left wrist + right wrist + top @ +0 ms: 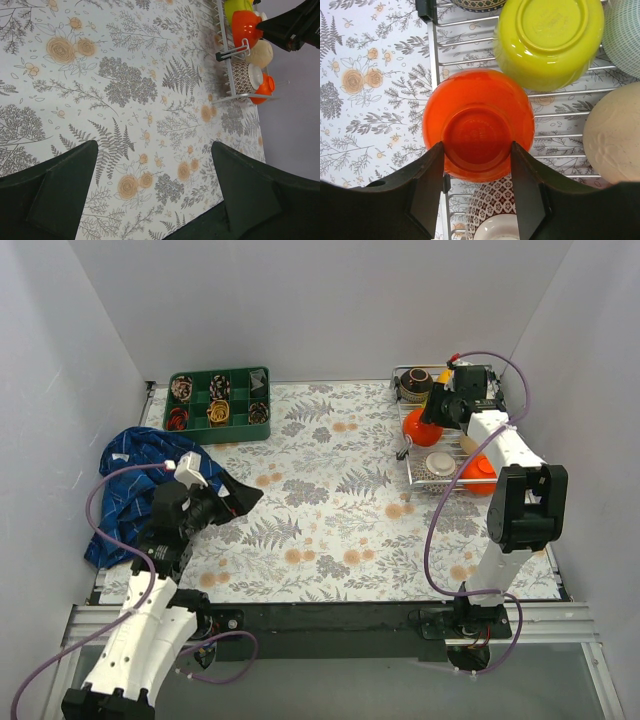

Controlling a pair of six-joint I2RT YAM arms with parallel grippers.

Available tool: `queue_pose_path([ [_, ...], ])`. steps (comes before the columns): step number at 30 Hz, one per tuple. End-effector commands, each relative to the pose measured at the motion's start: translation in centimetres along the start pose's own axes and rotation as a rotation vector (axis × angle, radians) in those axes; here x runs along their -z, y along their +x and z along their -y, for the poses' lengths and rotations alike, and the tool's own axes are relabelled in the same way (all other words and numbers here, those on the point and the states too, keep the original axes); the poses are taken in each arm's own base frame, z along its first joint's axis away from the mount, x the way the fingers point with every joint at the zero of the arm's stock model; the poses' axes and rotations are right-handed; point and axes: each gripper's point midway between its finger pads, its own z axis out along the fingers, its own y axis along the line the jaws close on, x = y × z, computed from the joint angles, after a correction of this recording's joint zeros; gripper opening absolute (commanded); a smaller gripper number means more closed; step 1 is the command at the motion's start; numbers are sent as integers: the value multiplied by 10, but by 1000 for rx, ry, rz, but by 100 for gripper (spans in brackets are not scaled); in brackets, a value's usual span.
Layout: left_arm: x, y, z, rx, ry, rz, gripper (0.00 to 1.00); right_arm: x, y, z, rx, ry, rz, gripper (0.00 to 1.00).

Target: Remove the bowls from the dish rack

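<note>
Top external: dish rack [410,468] holding bowls [478,472] at 2 o'clock, right gripper [432,415] over it | Left wrist: left gripper [154,147] fingers spread wide, empty; rack at 1 o'clock | Right wrist: right gripper fingers half-closed, clasping red-orange bowl [470,100] base.

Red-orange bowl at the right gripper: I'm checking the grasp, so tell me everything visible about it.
The glossy red-orange round bowl looks like glazed ceramic and lies upside down, its foot ring facing up. It sits at the edge of the silver wire dish rack, overhanging its rim, beside an upturned lime-green bowl. The right gripper brackets the foot ring, apparently pressing both sides.
</note>
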Motion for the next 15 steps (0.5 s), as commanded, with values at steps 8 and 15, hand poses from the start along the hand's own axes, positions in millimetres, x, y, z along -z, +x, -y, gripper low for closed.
queue_pose_path([
  [8, -51, -36, 41, 52, 180, -14, 98, 24, -36, -17, -12, -75, 141, 1],
  [15, -94, -47, 62, 54, 249, -67, 98, 27, -44, -21, -12, -94, 162, 1],
])
